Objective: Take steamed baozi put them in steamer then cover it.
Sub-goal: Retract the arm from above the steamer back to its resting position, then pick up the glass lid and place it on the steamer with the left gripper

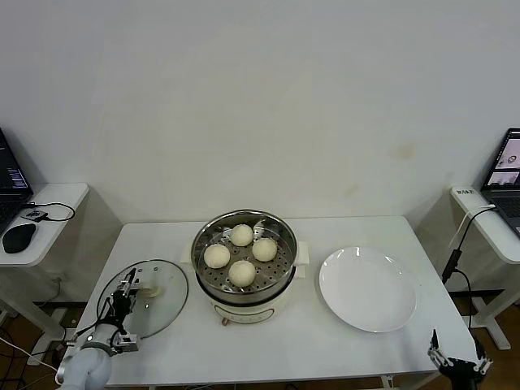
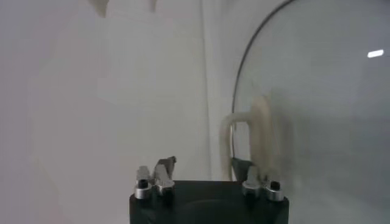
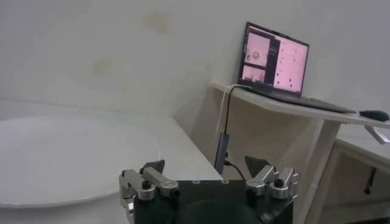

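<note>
Several cream-white steamed baozi [image 1: 242, 272] lie on the perforated tray inside the steel steamer [image 1: 258, 307] at the table's middle. The cover [image 1: 158, 305], a clear glass lid, lies flat on the table to the steamer's left. My left gripper [image 1: 126, 299] hangs over its near side beside the cream bar handle [image 1: 149, 286]. In the left wrist view the cover [image 2: 317, 109] fills one side. The left gripper [image 2: 204, 167] has its fingers apart, one fingertip [image 2: 242, 165] right at the handle [image 2: 253, 131]. My right gripper [image 1: 457, 361] is parked open off the table's front right corner.
A flat white plate [image 1: 367, 288] lies right of the steamer and also shows in the right wrist view, plate [image 3: 67, 158]. Side desks flank the table: one with a mouse [image 1: 18, 237] on the left, one with a laptop [image 3: 274, 61] and cables on the right.
</note>
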Motion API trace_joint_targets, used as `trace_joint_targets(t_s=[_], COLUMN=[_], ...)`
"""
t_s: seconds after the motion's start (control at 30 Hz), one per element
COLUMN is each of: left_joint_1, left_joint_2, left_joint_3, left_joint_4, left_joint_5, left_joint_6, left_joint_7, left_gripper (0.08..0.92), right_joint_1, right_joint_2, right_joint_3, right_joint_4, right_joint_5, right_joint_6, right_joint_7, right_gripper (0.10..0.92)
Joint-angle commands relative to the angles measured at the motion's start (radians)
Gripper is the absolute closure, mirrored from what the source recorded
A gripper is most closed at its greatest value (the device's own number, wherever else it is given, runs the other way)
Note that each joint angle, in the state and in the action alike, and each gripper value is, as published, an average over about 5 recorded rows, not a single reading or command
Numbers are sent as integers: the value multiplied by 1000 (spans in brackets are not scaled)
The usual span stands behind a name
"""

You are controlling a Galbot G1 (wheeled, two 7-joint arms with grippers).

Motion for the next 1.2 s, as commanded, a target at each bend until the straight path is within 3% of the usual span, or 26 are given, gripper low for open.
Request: trace_joint_targets(t_s=[0.03,0.3,0.4,0.7,1.0,1.2], left_joint_1=[-13,-3,18,138,221,221], left_joint_2=[-6,-13,-11,13,66,128], left_joint_3=[2,-9,-26,-139,-246,-196], left_joint_4=[33,17,-26,-240,-502,-661], left_joint_5=[-5,-19,-16,-30,-125,-247], left_joint_6=[-4,-18,-17,5,91,211], left_joint_7=[-18,-77,-90,-78,75,188], left_gripper=[571,802,853,859,859,859], right_joint_1=[-1,-6,-6,-7,-15,-31], right_joint_2=[2,-4,-5,-5,-15,-17], right_joint_3=[-3,-7,-14,-52,-83,-113], right_joint_4=[0,-12,-8,-7,3,16], right_joint_5=[1,-4,-7,-29,-33,-54], right_joint_6=[0,13,16,31,30,46], right_joint_7=[-1,-1,-4,-4,-13,-13], right_gripper=[203,203,202,202,202,203])
